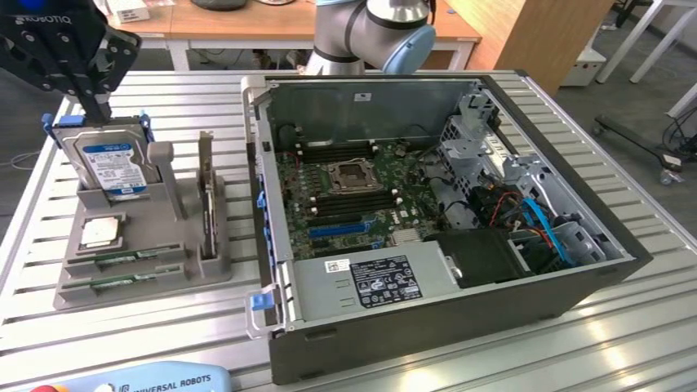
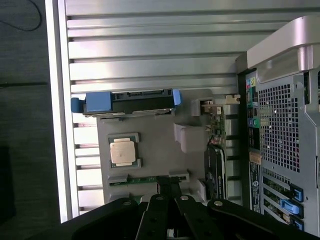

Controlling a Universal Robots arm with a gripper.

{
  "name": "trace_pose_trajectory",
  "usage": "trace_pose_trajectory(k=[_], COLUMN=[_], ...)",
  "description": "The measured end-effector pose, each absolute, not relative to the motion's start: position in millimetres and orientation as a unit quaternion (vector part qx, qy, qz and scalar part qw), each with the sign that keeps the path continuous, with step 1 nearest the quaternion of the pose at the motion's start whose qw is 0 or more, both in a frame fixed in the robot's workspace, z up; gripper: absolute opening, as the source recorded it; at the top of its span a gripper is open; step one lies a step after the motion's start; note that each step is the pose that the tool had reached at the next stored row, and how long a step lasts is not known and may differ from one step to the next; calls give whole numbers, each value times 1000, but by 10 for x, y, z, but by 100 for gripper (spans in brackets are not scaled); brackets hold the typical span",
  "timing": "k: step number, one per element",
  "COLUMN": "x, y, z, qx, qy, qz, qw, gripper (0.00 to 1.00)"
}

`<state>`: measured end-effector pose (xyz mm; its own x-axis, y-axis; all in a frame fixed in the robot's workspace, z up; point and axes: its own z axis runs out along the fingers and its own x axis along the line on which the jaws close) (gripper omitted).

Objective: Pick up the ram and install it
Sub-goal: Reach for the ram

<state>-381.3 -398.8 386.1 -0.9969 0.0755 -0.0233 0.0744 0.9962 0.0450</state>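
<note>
I watch a table [image 1: 610, 327] of pale aluminium slats. Behind it, the room has wooden desks [image 1: 250, 20] and a grey floor [image 1: 626, 90].

At the exterior view's left, the gripper [image 1: 104, 116] hangs above a grey holder [image 1: 212, 269]. Its fingers are pressed together, with nothing between them.

On the holder, a hard drive [image 1: 109, 167] with a blue label stands upright at the far end. A processor [image 1: 100, 233] lies flat in the middle. The ram [image 1: 122, 261] lies in its slot just nearer than the processor, and the second ram stick [image 1: 117, 283] lies at the near edge. In the wrist view, the tips of the gripper [image 2: 168, 180] line up over the ram [image 2: 142, 179]. They do not touch it.

A teach pendant [image 1: 153, 380] lies at the near edge of the table. To the exterior view's right of the holder, an open computer case [image 1: 610, 282] lies on its side with the motherboard [image 1: 338, 188] facing up. The robot arm [image 1: 381, 20] rises on its far side.
</note>
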Motion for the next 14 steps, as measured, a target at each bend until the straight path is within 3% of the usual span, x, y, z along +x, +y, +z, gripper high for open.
trace_pose_trajectory(k=[14], x=[-3815], y=[-4113], z=[3861], qx=[37], qy=[999], qz=[22], qw=[13], gripper=[10])
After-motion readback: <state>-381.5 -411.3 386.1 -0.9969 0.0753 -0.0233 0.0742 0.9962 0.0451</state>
